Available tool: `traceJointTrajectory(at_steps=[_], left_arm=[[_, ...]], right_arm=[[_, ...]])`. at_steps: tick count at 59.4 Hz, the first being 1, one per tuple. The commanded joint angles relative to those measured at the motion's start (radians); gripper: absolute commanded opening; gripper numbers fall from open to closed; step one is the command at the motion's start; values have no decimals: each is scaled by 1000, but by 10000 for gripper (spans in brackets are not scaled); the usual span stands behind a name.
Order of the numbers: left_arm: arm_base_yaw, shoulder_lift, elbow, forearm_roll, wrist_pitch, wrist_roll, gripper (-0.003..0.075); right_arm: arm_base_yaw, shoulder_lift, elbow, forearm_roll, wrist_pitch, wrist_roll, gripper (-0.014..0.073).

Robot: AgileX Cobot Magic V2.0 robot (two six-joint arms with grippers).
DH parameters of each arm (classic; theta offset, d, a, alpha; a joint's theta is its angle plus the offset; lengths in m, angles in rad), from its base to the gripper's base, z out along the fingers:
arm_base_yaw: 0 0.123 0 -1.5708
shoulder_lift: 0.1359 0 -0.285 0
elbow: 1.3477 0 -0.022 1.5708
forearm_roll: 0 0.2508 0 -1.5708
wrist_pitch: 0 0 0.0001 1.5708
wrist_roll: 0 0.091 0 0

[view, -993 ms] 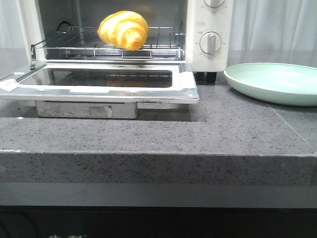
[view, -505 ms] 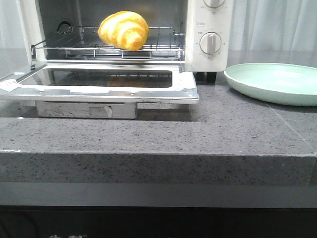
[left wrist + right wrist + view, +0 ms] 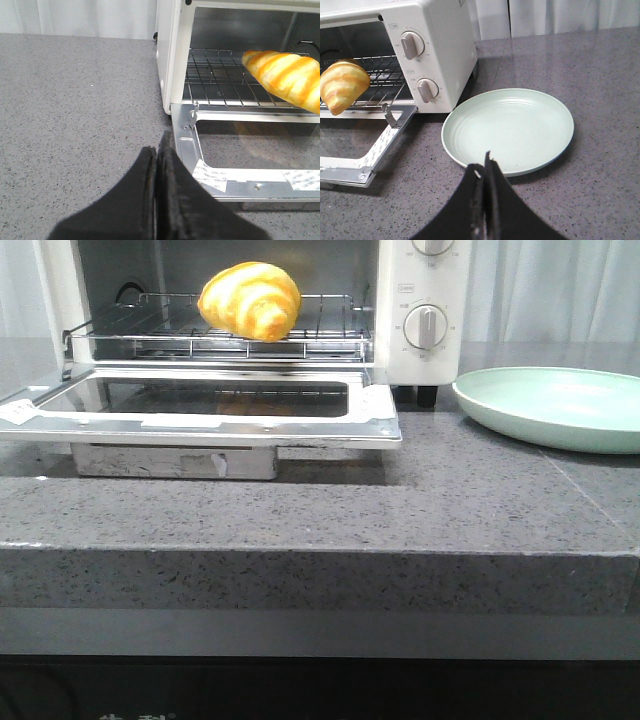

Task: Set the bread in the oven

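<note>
The golden, orange-striped bread (image 3: 250,300) lies on the wire rack inside the white oven (image 3: 425,280), whose glass door (image 3: 210,408) hangs open and flat. The bread also shows in the left wrist view (image 3: 287,77) and in the right wrist view (image 3: 342,85). My left gripper (image 3: 157,152) is shut and empty, low over the counter beside the left corner of the open door. My right gripper (image 3: 484,165) is shut and empty, well short of the near rim of the pale green plate (image 3: 509,130). Neither gripper shows in the front view.
The empty pale green plate (image 3: 555,405) sits on the grey speckled counter (image 3: 400,510) to the right of the oven. The open door juts toward the counter's front edge. White curtains hang behind.
</note>
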Motion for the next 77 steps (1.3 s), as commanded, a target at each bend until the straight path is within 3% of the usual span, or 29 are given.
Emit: traceJointTrajectory(at_steps=[1, 25, 59, 74, 77], left_arm=[[4, 1, -27, -5, -72, -3, -20], [4, -11, -5, -1, -88, -3, -20], [104, -513, 341, -8, -86, -3, -20], [104, -513, 475, -8, -209, -3, -20], [104, -513, 469, -8, -150, -3, -20]], right_arm=[[-5, 6, -25, -20, -83, -8, -70], [-5, 6, -25, -20, -83, -8, -70], [-5, 6, -25, -20, -82, -8, -70], [-5, 6, -25, -20, -82, -8, -70], [-5, 6, -25, -20, -82, -8, -70]])
